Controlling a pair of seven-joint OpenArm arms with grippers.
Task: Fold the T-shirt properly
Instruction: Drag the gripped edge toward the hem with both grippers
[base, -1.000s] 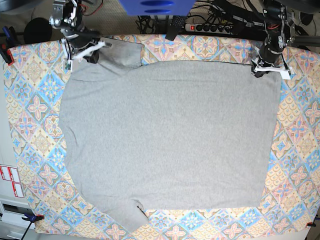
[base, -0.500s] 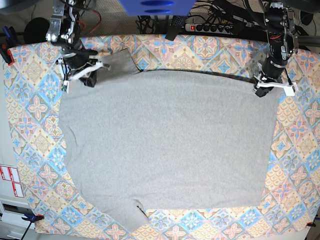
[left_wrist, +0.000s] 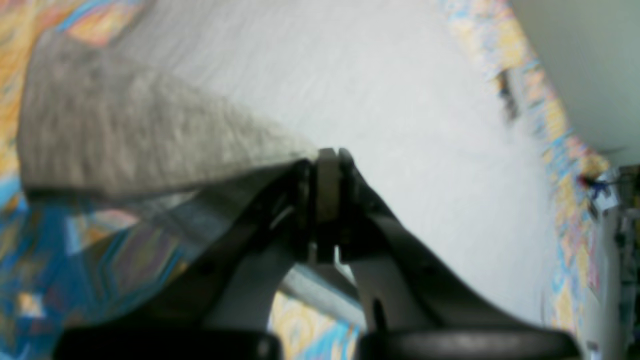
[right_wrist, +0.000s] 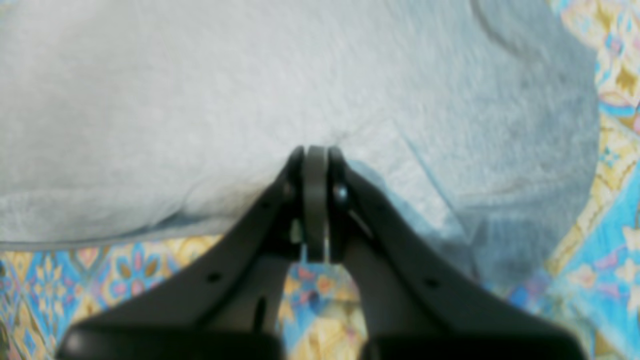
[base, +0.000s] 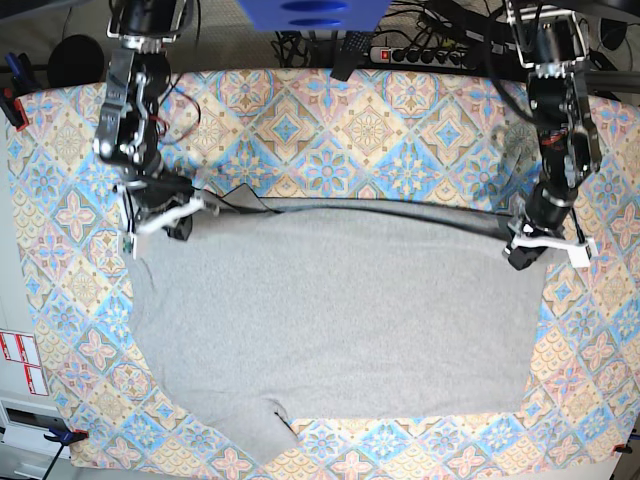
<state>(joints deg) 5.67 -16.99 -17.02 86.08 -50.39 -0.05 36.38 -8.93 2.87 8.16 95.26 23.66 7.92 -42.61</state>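
Note:
The light grey T-shirt lies spread on the patterned tablecloth, and no lettering shows. Its far edge is lifted and stretched between both grippers. My left gripper, on the base view's right, is shut on the far right corner of the T-shirt. The left wrist view shows its jaws pinching a raised grey fold. My right gripper, on the base view's left, is shut on the far left corner by the sleeve. The right wrist view shows its jaws closed on grey cloth.
A power strip and cables lie beyond the table's left edge. A blue object hangs at the top centre. Clamps hold the tablecloth at the left edge and the near left corner.
Both grippers have moved toward the near side, carrying the shirt's far edge with them. A wider band of tablecloth now shows at the back, and the sleeve has bunched at the right gripper.

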